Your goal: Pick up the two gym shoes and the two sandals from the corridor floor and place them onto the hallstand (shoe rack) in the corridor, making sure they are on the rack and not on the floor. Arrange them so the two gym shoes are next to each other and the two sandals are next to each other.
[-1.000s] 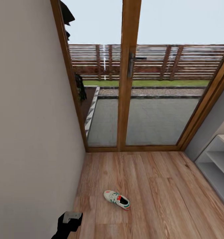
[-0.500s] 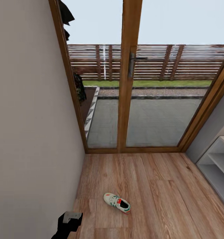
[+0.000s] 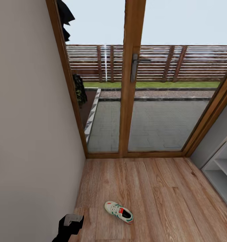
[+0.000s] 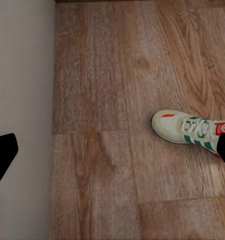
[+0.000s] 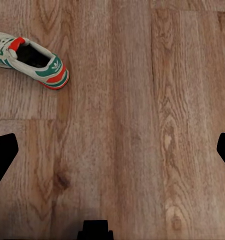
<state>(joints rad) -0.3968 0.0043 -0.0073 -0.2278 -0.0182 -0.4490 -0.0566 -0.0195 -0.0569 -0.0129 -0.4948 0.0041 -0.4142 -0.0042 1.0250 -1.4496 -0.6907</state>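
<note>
White gym shoe (image 3: 119, 212) alone on corridor floor (image 3: 160, 195), toe toward 10 o'clock; hallstand (image 3: 221, 174) at 3 o'clock, seemingly empty. Left fingers (image 4: 2, 155) and right fingers (image 5: 3, 152) spread wide, holding nothing.

Matte black left arm (image 3: 68, 228) with a seemingly grey, boxy wrist block.

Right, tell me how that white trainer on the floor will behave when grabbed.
The gym shoe sits flat on its sole on the corridor floor, so it probably won't roll. Its open collar likely flexes when pinched. On smooth planks it may slide if nudged.
</note>
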